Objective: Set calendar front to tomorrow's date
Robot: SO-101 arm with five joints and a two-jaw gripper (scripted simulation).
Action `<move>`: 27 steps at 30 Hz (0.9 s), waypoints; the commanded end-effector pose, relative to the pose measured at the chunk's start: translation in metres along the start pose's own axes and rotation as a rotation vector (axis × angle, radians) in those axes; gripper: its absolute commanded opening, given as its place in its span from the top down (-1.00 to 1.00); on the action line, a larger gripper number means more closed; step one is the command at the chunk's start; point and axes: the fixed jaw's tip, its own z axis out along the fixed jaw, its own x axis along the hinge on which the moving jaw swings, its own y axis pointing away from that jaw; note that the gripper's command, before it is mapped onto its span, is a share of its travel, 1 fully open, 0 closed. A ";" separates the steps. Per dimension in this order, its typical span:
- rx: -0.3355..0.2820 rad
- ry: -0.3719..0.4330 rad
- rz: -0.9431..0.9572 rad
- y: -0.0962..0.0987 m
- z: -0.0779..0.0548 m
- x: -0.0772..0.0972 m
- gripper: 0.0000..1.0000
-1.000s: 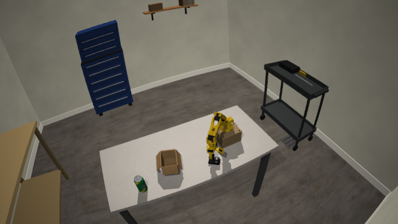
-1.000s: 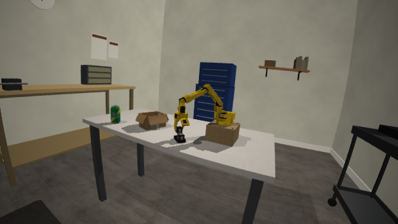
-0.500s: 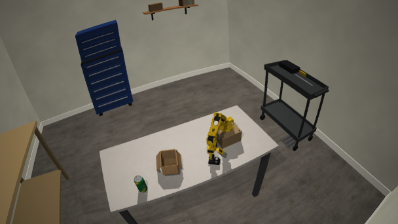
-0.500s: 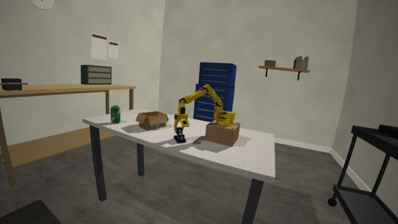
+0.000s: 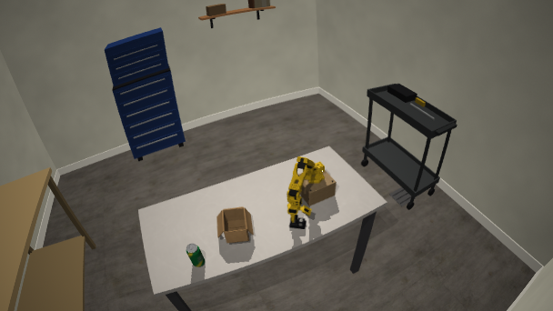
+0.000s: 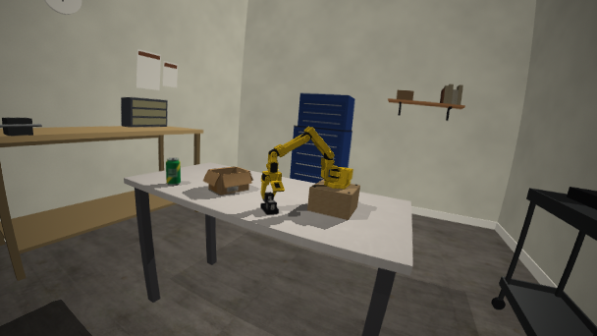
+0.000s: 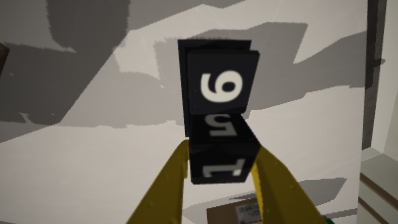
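Observation:
My gripper [image 7: 222, 161] [image 5: 297, 217] [image 6: 269, 198] is shut on a black date cube [image 7: 222, 150], low over the white table [image 5: 182, 218] [image 6: 383, 231] [image 7: 75, 170]. In the wrist view the held cube shows a 5 on its upper face and a 1 on the face towards the camera. Just beyond it is the second black cube [image 7: 222, 82], with a white 9 or 6 facing the camera. A dark tray edge [image 7: 182, 100] shows beside that cube. In the top and exterior views the cubes and tray are one small black shape [image 5: 297, 224] [image 6: 269, 209] under the gripper. The month side is hidden.
A brown box [image 5: 319, 190] [image 6: 334, 200] stands under the arm's base end. An open cardboard box [image 5: 235, 224] [image 6: 228, 179] and a green can [image 5: 196, 255] [image 6: 173, 171] stand further left. A black cart [image 5: 409, 136] and a blue drawer cabinet [image 5: 145, 95] stand off the table.

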 end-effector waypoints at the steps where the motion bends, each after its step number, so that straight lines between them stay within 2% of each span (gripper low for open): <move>1: -0.012 -0.003 -0.001 0.004 0.004 0.002 1.00; 27: -0.012 -0.003 -0.001 0.003 0.015 0.002 1.00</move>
